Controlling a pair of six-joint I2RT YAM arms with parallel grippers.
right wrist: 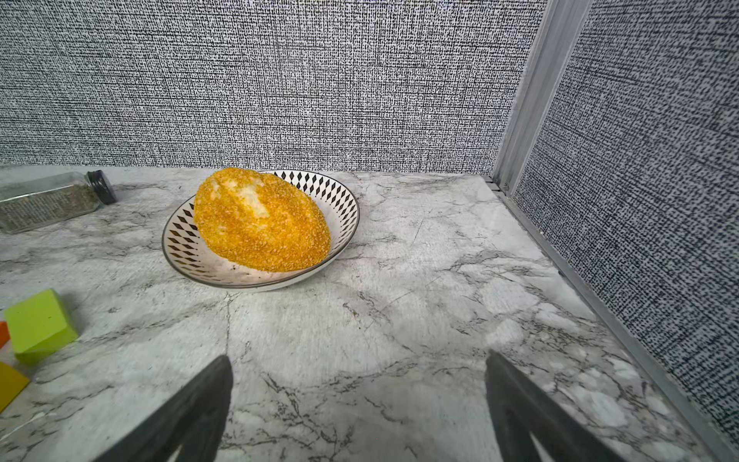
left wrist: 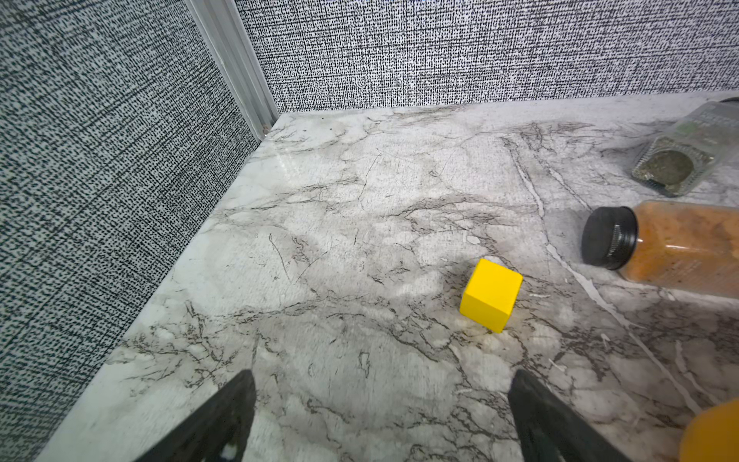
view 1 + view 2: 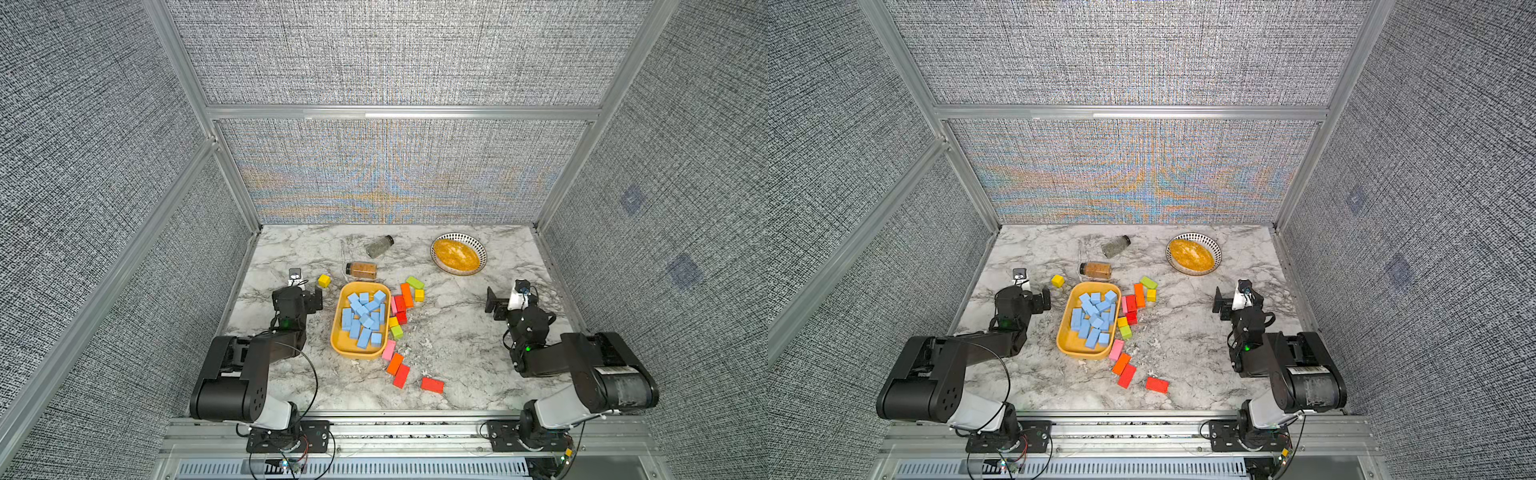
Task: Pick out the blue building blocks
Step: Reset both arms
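Blue building blocks [image 3: 363, 318] sit piled in yellow tray [image 3: 344, 345] mid-table, between the two arms, seen only in both top views; roughly eighteen, but the overlap blocks an exact count

Left wrist view: left gripper [image 2: 382, 380] jaws spread wide, nothing between them, over bare marble table [image 2: 320, 240]. One yellow cube [image 2: 491, 295] near ahead. Two jars lie on their sides, orange-powder jar [image 2: 676, 248] and herb jar [image 2: 680, 160]. An orange-yellow corner at the frame edge looks like the tray

Right wrist view: right gripper [image 1: 358, 364] also spread wide and empty, facing one patterned plate [image 1: 182, 236] carrying one bread roll [image 1: 262, 220]. One green block [image 1: 40, 324] at the frame edge

Only the top views show all the loose coloured blocks [image 3: 399, 316] strung along the tray side nearer the right arm: two yellow, two green, two pink, two orange, about four red, some touching so the red count is unsure
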